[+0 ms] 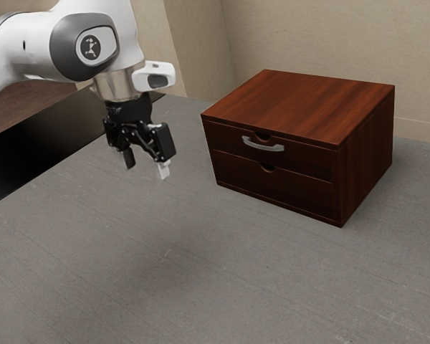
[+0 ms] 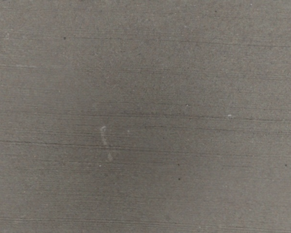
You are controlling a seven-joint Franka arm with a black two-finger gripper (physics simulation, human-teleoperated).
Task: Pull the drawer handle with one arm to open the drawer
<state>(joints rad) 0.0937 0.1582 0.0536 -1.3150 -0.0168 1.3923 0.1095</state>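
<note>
Grey bench (image 1: 201, 287) up front: matte, fine-grained, faint parallel streaks, flat. Open surface runs from the near edge to under the tool. The wrist view looks straight down on the same bench (image 2: 184, 73), where a small pale scuff (image 2: 104, 141) sits among the streaks and dark specks.

Tool (image 1: 146, 167) hangs above the bench, clear of it. Fingers point down, spread wide, holding nothing. One fingertip is black, the other white-tipped. A soft shadow (image 1: 165, 251) falls on the bench below it.

Cabinet (image 1: 308, 107) stands on the bench toward the exterior view's right of the tool, well apart from it, with open bench between. It's dark red-brown wood with glossy grain, boxy, sharp edges, flat top. Two drawer fronts sit on the side nearer the tool.
- Upper drawer (image 1: 301, 159) carries the handle (image 1: 263, 145), a curved grey metal bar under a half-round notch, roughly level with the tool.
- Lower drawer (image 1: 272, 188) has a notch at its top edge.
- Both fronts sit flush with the frame, i.e. shut.

Arm (image 1: 57, 43) is white with a grey joint cap, cut off at the frame's upper left. Behind the tool is a flat black surface with brown wood beyond it, cut by the frame edge; can't tell what it is. Beige wall (image 1: 330, 36) stands behind the cabinet. Cabinet's rear and far side are hidden.
</note>
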